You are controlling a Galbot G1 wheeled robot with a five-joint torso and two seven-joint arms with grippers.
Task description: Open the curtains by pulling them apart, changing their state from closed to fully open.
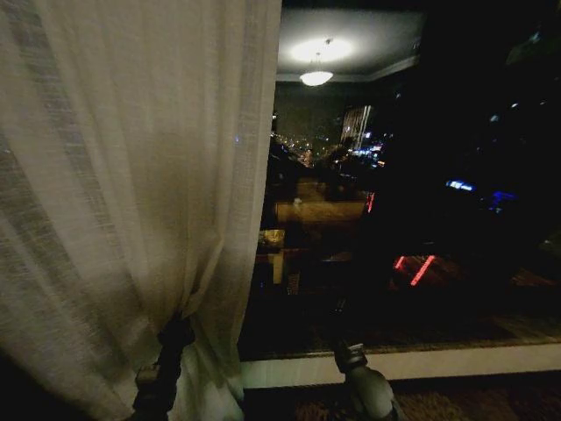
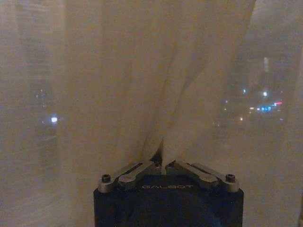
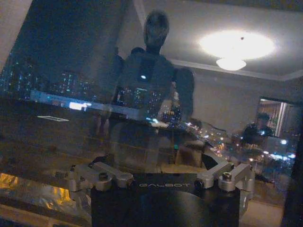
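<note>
Left gripper (image 2: 162, 165) fingers pinch a curtain (image 1: 131, 175) fold, so drag steadily outward without slipping, while the right gripper (image 3: 163, 177), fingers apart, faces the bare window (image 1: 412, 219).

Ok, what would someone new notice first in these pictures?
First the sheer curtain, bunched on the left of the head view, with the left gripper shut on a fold low down. Next the bare dark window to its right, showing city lights and a reflected ceiling lamp. The right gripper hangs open before the glass.
</note>
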